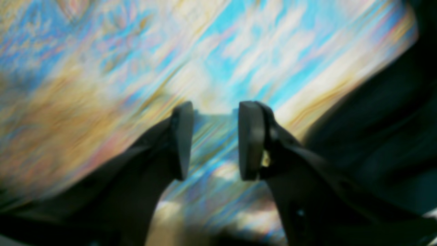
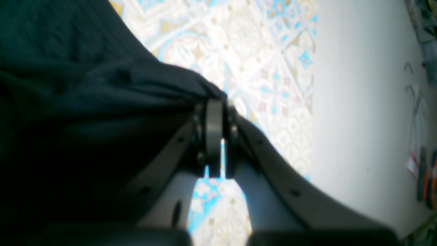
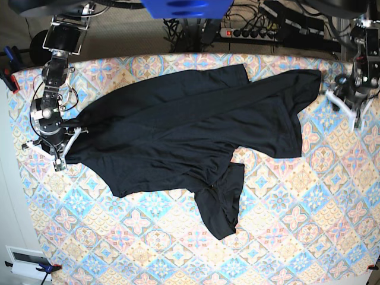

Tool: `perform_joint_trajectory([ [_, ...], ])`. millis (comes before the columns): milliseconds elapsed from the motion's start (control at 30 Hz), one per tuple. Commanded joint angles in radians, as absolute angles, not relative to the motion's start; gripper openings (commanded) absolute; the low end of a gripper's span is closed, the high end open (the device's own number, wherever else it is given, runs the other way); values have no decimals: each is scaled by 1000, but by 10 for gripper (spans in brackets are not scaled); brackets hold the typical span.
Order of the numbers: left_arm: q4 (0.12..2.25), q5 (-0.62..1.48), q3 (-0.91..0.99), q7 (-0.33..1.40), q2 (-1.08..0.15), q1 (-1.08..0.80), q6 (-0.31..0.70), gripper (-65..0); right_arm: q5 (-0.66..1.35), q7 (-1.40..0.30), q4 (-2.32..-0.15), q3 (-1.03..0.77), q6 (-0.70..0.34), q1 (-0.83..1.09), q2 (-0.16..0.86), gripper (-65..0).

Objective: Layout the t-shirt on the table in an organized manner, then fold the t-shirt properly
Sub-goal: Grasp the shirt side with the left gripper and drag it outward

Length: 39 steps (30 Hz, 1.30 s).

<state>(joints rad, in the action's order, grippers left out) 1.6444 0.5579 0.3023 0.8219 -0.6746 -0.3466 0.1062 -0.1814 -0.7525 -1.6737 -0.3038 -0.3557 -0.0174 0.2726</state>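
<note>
The black t-shirt (image 3: 190, 124) lies spread and creased across the patterned table (image 3: 297, 225), with one sleeve folded toward the front (image 3: 222, 202). On the left of the base view, my right gripper (image 3: 66, 148) is at the garment's left edge. The right wrist view shows this gripper (image 2: 221, 112) shut, with a bunch of the black fabric (image 2: 85, 85) pinched between its tips. My left gripper (image 3: 350, 111) hovers at the far right, just off the shirt's right corner (image 3: 312, 80). In the blurred left wrist view it (image 1: 215, 140) is open and holds nothing, with black cloth (image 1: 392, 119) off to its right.
A power strip (image 3: 261, 31) and cables lie at the table's front left corner. Pale floor (image 2: 358, 102) runs beside the table edge near my right gripper. Clamps (image 3: 7, 74) sit at the back left corner.
</note>
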Motion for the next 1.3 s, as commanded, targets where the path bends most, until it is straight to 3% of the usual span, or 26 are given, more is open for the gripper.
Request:
perform_joint_trajectory([
  [0,1638,568,311,822,-679,-297,105,-409,-189,-736,-1693,-311,-343,-36,292,-650],
  [200,1589,570,303,883,-527,-48,107,-397,-189,-736,-1693,-311,-343,-39,291,-650],
  [467,1391,493,183,934,-424,177,104,-397,-189,-736,-1693,-311,-343,-39,289,-650],
  [700,1382,407,185,934,-352,186,104,-397,-189,-736,-1693,-311,-343,-42,289,-650],
  [1267,1194,409,185,794,-344,180,99,-400,-189,-736,-1687,-311,-341,-42,289,-650],
])
